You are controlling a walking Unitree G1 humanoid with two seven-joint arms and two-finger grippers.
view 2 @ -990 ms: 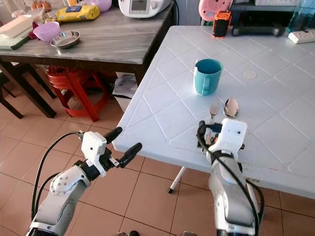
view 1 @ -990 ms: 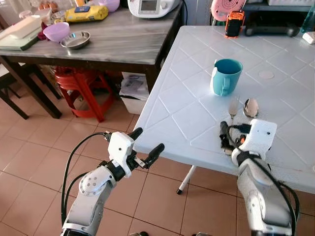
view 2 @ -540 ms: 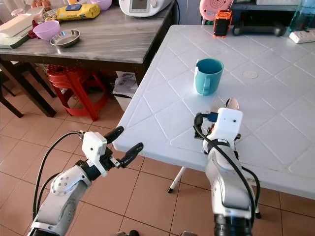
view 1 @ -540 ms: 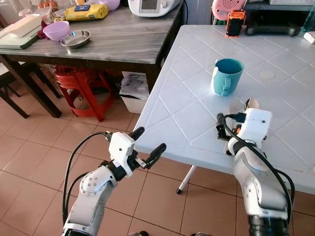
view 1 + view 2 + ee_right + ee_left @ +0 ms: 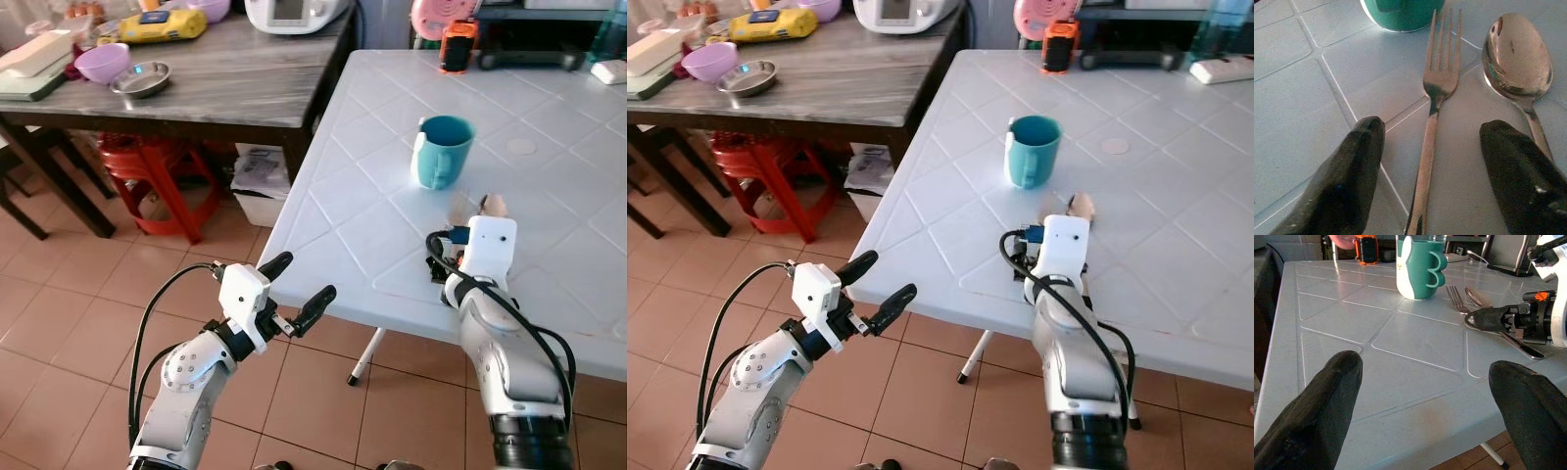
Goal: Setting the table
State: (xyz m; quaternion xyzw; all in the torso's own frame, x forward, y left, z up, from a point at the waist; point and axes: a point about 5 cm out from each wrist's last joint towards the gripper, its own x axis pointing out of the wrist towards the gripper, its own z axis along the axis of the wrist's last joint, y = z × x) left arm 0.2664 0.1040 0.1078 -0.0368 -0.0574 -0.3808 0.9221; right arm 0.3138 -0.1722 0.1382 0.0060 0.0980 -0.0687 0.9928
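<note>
Near the teal mug [image 5: 1400,12], right hand [image 5: 1425,169] straddles the fork [image 5: 1432,107] handle, fingers spread; spoon [image 5: 1518,54] beside. Left hand [image 5: 299,286] open off the surface [image 5: 372,215] edge

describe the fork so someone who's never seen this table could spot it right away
Start at the white plastic table and find the teal mug near its front half. Just before the mug two pieces of cutlery lie side by side, the fork between the right gripper's open jaws. The fork has tines; the spoon beside it has a round bowl.
</note>
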